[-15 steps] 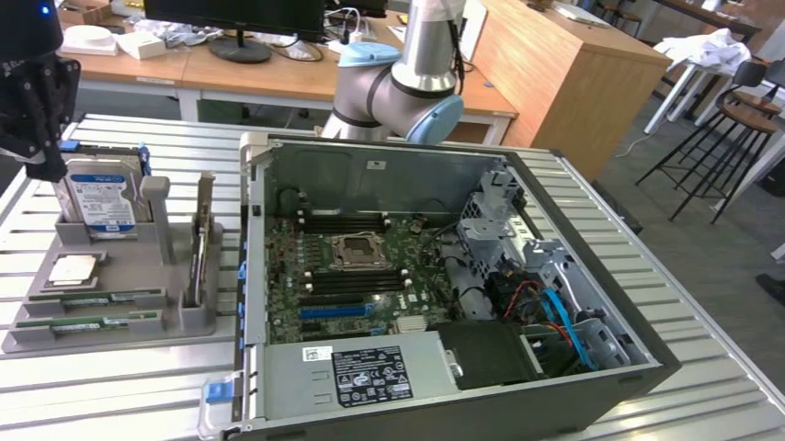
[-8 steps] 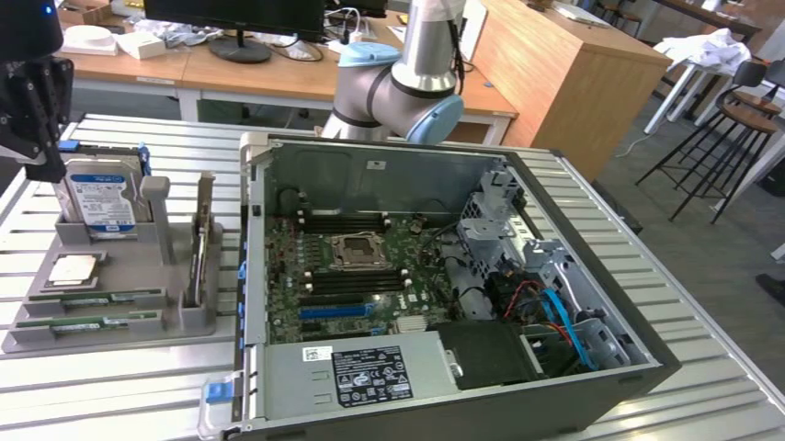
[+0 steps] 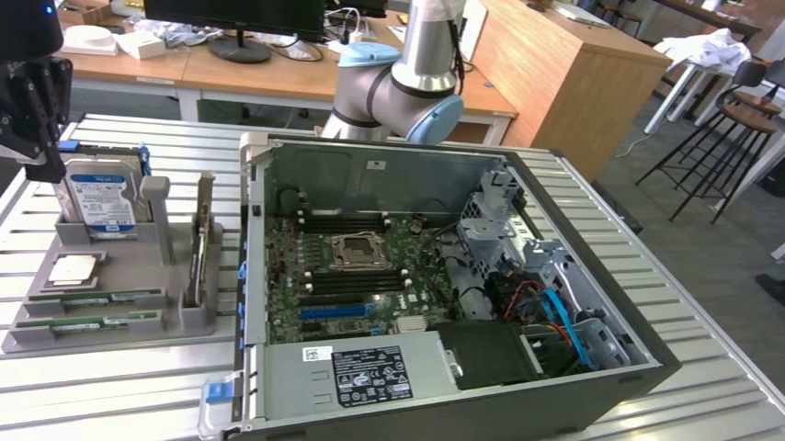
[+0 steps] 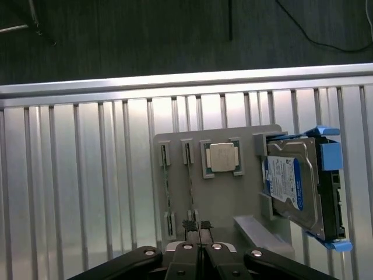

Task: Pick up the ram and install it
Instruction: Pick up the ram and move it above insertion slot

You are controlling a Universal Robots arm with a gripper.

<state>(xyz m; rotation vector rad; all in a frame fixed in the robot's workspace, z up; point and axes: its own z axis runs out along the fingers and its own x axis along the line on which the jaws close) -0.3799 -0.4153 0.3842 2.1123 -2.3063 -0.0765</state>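
**Closed gripper above the parts tray, both ram sticks in their slots**

Counted in the exterior view: one gray parts tray (image 3: 172, 323), one open computer case (image 3: 589, 386), one hard drive (image 3: 98, 195), one processor (image 3: 72, 268) and two ram sticks, all on a slatted metal table (image 3: 123, 404). The tray lies at 9 o'clock from the case.

On the tray the hard drive stands at the 12 o'clock end, the processor is just below it, and the sticks take the 6 o'clock end. The rear ram stick (image 3: 108, 296) is beside the processor, and the front ram stick (image 3: 92, 322) is beside that. Each stands on its long edge in a slot, its long axis running along the 9-to-3 line and parallel to the other.

The gripper (image 3: 46, 170) hangs at about 11 o'clock over the tray, up by the hard drive and apart from both sticks. In the wrist view its fingers (image 4: 189, 226) are pressed together with nothing between them. They line up with one end of the rear ram stick (image 4: 189, 181), and the front ram stick (image 4: 166, 186) lies alongside.
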